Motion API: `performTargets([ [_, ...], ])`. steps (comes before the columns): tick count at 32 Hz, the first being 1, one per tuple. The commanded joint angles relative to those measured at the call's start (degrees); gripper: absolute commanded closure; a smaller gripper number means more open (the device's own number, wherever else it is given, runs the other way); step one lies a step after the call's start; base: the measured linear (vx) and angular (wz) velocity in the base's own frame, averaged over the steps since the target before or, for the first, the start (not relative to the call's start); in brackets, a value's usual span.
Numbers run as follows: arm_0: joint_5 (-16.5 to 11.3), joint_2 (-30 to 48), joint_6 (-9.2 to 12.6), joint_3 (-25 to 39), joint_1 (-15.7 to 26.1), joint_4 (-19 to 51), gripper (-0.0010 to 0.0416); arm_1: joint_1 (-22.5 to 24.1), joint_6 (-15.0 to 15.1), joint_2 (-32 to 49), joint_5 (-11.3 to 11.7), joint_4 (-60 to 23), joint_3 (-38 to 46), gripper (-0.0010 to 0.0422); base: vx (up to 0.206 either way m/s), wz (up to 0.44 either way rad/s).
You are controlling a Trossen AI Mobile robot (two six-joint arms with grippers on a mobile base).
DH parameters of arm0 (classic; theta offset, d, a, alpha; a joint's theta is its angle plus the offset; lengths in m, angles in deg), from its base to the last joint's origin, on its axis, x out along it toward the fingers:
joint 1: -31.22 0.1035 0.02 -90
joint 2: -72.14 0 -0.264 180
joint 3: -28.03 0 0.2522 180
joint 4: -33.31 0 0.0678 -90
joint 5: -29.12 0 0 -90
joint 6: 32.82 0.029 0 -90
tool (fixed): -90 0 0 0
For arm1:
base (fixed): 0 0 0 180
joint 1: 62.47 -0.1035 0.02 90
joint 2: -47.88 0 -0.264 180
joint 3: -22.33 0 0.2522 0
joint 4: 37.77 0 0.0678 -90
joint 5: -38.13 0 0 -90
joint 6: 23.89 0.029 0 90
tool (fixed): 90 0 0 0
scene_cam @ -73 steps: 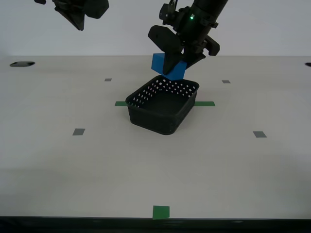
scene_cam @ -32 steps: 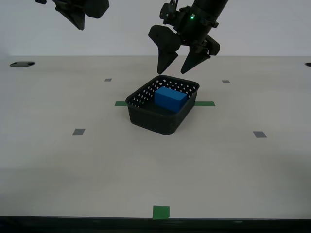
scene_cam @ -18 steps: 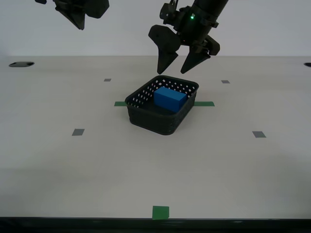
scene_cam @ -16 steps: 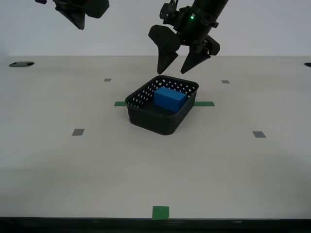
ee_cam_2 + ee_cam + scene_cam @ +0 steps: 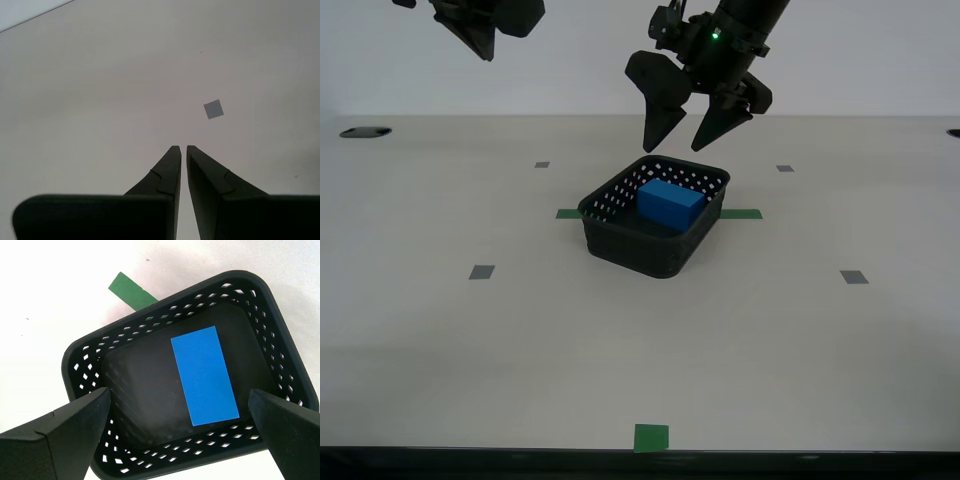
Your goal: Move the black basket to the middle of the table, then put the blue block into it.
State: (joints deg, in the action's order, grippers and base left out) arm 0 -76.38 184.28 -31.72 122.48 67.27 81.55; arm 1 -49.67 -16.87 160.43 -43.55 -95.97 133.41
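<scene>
The black basket stands near the middle of the table, over a green tape strip. The blue block lies flat inside it, toward its far side. The first wrist view looks straight down on the basket and the block. My first gripper hangs open and empty just above the basket's far rim; its fingers spread wide on either side. My second gripper is shut and empty, held high over bare table; an arm at the exterior view's top left is probably this one.
Green tape strips stick out from under the basket on both sides, one also in the first wrist view. Another green mark is at the front edge. Small grey squares dot the tabletop, one in the second wrist view.
The first gripper held the blue block above the basket, then opened; the block dropped into the basket. For the last second nothing has moved.
</scene>
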Motion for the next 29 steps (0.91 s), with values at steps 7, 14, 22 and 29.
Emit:
performTargets([
  [7,0.0,0.0,0.0,0.0,0.0,-0.1,0.0019,0.0,0.1,-0.1,0.1,0.0,0.1,0.0399,0.000,0.000],
  [14,0.0,0.0,0.0,0.0,0.0,-0.2,0.0019,0.0,0.1,-0.1,0.1,0.0,0.1,0.0399,0.000,0.000],
  [22,0.0,0.0,0.0,0.0,0.0,-0.2,0.0019,0.0,0.1,-0.1,0.1,0.0,0.1,0.0399,0.000,0.000],
  [29,0.0,0.0,0.0,0.0,0.0,-0.2,0.0019,0.0,0.1,-0.1,0.1,0.0,0.1,0.0399,0.000,0.000],
])
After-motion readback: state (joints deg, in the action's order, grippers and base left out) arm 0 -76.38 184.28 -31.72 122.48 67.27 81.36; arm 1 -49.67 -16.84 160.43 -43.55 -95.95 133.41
